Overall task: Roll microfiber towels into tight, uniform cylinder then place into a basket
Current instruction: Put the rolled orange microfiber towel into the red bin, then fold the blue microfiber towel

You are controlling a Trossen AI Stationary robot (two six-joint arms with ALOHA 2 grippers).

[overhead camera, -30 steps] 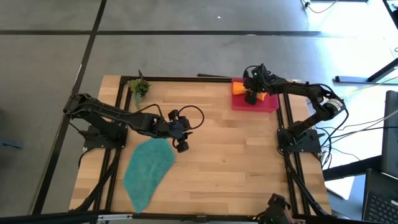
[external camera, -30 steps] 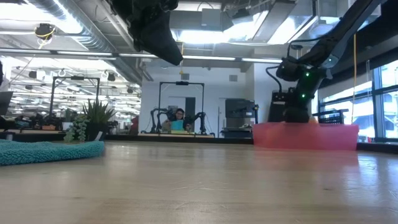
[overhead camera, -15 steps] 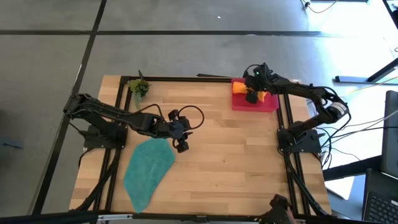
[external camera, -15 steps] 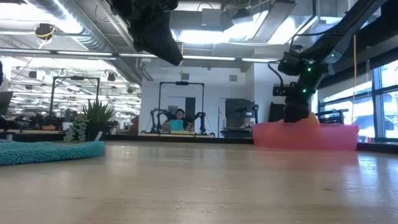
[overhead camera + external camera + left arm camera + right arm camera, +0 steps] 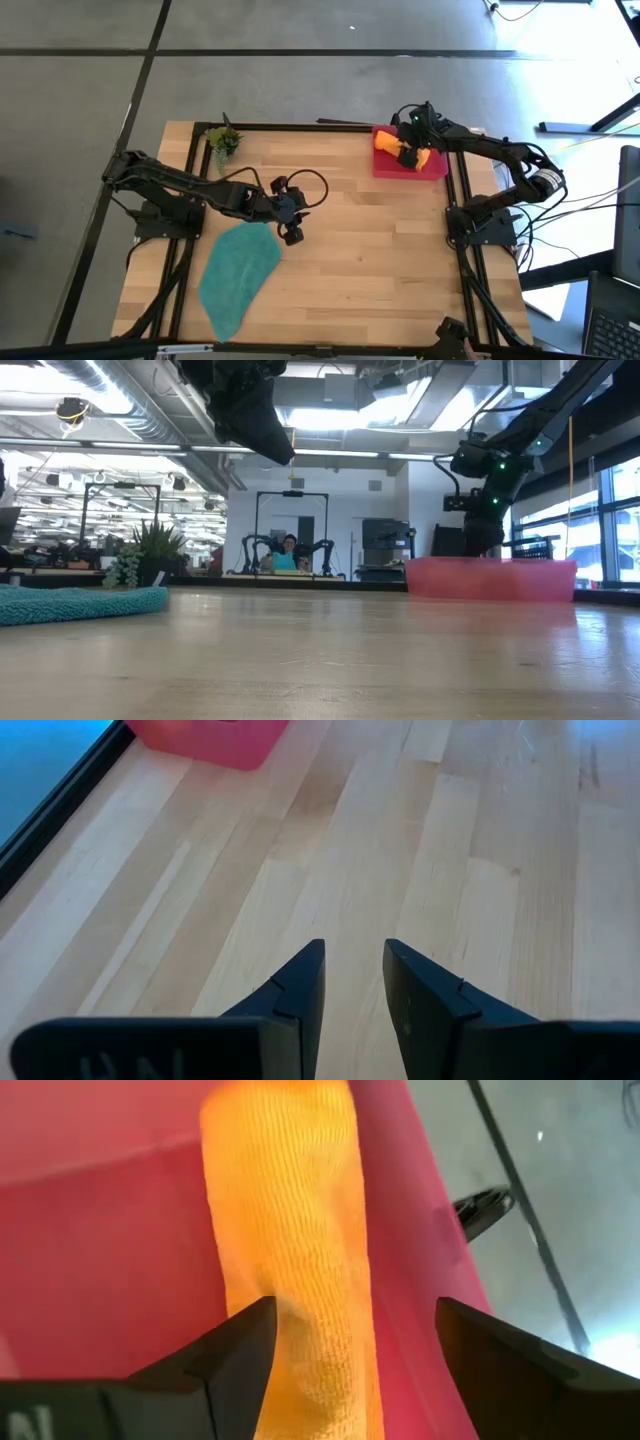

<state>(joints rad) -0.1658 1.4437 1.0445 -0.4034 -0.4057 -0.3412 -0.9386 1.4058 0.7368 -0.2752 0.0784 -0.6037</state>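
Bright ceiling lights [image 5: 330, 415] are glowing over an open workshop; grey floor [image 5: 300, 90] with dark seams is surrounding the pale wooden table [image 5: 360, 260].

Overhead and table-level views share the basket [image 5: 410, 164]; wrist cameras sit close.

A worktop [image 5: 360, 250] is carrying everything. The basket [image 5: 436, 168] is sitting at its far right corner, and a rolled towel [image 5: 386, 143] is lying inside it, along the far-left part. The right gripper [image 5: 408, 153] is hanging directly over that roll, inside the basket's outline, its fingers [image 5: 235, 1350] standing apart on either side of it. A flat towel [image 5: 238, 270] is lying spread on the near left part of the worktop. The left gripper [image 5: 291, 232] is hovering just beside this towel's far right edge, near the worktop's middle. A small potted plant [image 5: 223, 143] is standing at the far left corner, well apart from the basket.
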